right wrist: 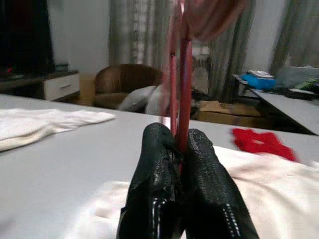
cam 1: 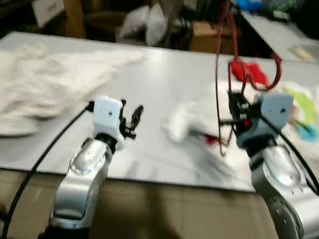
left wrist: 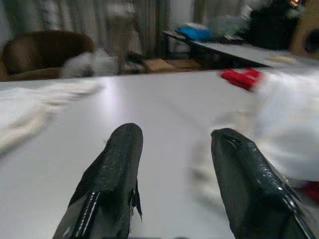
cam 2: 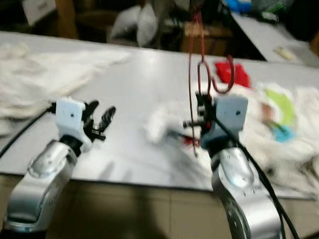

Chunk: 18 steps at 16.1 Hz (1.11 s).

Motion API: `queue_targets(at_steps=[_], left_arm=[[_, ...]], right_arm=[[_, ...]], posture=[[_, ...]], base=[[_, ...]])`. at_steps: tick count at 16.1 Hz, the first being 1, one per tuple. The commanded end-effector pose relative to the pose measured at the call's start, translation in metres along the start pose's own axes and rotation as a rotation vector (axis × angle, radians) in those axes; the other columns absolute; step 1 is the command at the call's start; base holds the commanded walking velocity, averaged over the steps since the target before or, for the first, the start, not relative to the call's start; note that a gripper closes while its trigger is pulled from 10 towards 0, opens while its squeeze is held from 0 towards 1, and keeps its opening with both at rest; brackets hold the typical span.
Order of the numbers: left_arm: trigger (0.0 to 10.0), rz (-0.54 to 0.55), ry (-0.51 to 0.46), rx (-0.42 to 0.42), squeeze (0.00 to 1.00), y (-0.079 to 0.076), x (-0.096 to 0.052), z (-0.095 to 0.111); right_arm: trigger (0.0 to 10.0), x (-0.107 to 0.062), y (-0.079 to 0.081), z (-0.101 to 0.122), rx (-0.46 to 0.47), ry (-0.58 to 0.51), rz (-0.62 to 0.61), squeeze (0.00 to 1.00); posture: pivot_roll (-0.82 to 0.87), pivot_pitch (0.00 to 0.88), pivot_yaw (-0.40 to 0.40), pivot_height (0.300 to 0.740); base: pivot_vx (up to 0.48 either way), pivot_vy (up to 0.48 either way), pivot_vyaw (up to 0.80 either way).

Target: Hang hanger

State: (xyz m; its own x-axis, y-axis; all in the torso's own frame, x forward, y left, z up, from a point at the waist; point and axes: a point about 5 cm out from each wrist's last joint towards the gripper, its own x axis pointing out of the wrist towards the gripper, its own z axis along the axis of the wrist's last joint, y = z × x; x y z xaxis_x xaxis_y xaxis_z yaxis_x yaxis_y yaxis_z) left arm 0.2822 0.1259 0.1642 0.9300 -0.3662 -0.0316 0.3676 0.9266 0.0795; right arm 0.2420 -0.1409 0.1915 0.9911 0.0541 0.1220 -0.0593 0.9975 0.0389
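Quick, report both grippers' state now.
Left gripper: jaws open, holding nothing, above the table.
Right gripper: jaws shut on the red hanger, held upright over the white cloth.

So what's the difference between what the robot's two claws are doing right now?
The right gripper is shut on a thin red hanger and holds it upright above the table; the left gripper is open and holds nothing. The right one is over a white cloth, the left over bare tabletop. Both have two black fingers, and both hover at the table's near edge.
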Motion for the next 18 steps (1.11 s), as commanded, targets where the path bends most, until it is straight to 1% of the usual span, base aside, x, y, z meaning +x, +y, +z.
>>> queue_targets(at_steps=[1,2,4,5,6,9,10,11,12,15,16,18], left_arm=[[10.0,-0.032,-0.021,0.007,0.00,-0.007,0.003,0.007],[10.0,-0.030,-0.023,0.008,0.00,-0.007,0.003,0.008],[10.0,-0.027,-0.022,0.010,0.00,-0.006,0.004,0.008],[10.0,-0.034,-0.010,-0.052,0.00,-0.008,0.004,0.008],[10.0,-0.030,0.001,-0.072,0.00,-0.007,0.004,0.007],[10.0,-0.015,0.001,-0.064,0.00,-0.002,0.005,0.007],[10.0,-0.016,-0.004,-0.068,0.00,-0.001,0.006,0.008],[10.0,-0.018,-0.007,-0.061,0.00,0.000,0.007,0.009],[10.0,-0.017,-0.005,-0.061,0.00,0.001,0.008,0.010],[10.0,-0.031,-0.004,-0.058,0.00,0.001,0.009,0.010],[10.0,-0.014,-0.018,-0.018,0.00,0.003,0.009,0.012],[10.0,-0.004,-0.022,-0.007,0.00,0.004,0.009,0.012]], right_arm=[[10.0,-0.001,-0.010,0.006,-0.034,-0.024,-0.051,0.00],[10.0,-0.001,-0.008,0.007,-0.022,-0.026,-0.038,0.00],[10.0,-0.003,-0.008,0.002,0.020,0.004,-0.045,0.00],[10.0,-0.006,-0.009,-0.003,0.023,0.029,-0.057,0.00],[10.0,-0.007,-0.009,-0.004,0.021,0.029,-0.055,0.00],[10.0,-0.010,-0.008,-0.010,0.042,0.073,-0.037,0.00],[10.0,-0.011,-0.008,-0.013,0.079,0.096,-0.042,0.00],[10.0,-0.012,-0.007,-0.015,0.099,0.104,-0.047,0.00],[10.0,-0.012,-0.008,-0.015,0.101,0.103,-0.053,0.00],[10.0,-0.013,-0.009,-0.016,0.101,0.096,-0.062,0.00],[10.0,-0.014,-0.011,-0.016,0.099,0.094,-0.083,0.00],[10.0,-0.017,-0.017,-0.017,0.102,0.094,-0.123,0.00]], posture=[[0.00,0.032,-0.060,0.740],[0.00,0.033,-0.060,0.740],[0.00,0.039,-0.062,0.740],[0.00,0.042,-0.061,0.740],[-0.01,0.044,-0.060,0.740],[-0.01,0.045,-0.054,0.740],[0.00,0.046,-0.052,0.740],[0.00,0.044,-0.050,0.740],[0.00,0.043,-0.047,0.740],[0.00,0.039,-0.039,0.740],[0.00,0.039,-0.036,0.740],[-0.01,0.042,-0.036,0.740]], base=[[0.000,-0.480,0.00],[0.000,-0.480,0.00],[0.000,-0.480,0.00],[0.000,0.000,0.00],[0.000,0.000,0.00],[0.000,0.480,0.00],[0.000,0.480,0.00],[0.000,0.480,-0.80],[0.000,0.480,-0.80],[0.000,0.480,0.00],[0.000,-0.480,0.00],[0.000,-0.480,0.00]])
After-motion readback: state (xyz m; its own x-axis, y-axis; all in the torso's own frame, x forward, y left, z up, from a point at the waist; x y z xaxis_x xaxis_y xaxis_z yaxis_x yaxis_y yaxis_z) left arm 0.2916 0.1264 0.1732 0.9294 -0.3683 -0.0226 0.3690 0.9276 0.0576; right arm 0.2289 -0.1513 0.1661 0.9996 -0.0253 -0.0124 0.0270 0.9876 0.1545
